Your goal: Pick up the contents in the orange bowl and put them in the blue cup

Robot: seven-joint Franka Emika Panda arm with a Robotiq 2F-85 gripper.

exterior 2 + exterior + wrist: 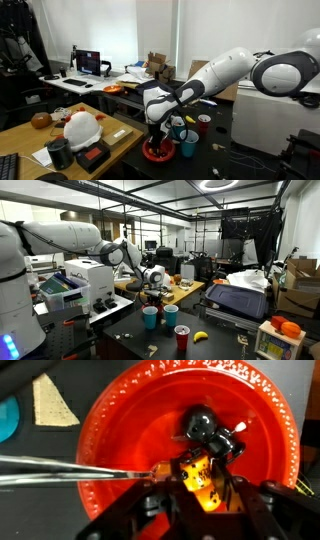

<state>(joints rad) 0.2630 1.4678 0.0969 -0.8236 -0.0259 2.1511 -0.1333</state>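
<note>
Glossy moulded plastic on orange bowl [130, 430]: smooth inside, beaded rim. Inside the bowl, toy [203, 475]: shiny yellow-and-black plastic. Beside the bowl, tabletop [30, 500]: dark, matt.

- Tool [155, 140] sits low over the orange bowl [160, 156]; the rim rings it, so the open way is straight up.
- Blue cup [188, 147] stands just beside the bowl, blocking a low sideways pass there.
- Red cup [203, 124] farther back, apart from both.
- Bare dark bench [250, 160] opens out past the blue cup.
- White-and-orange dome [82, 127] sits well apart on the wooden bench.
</note>
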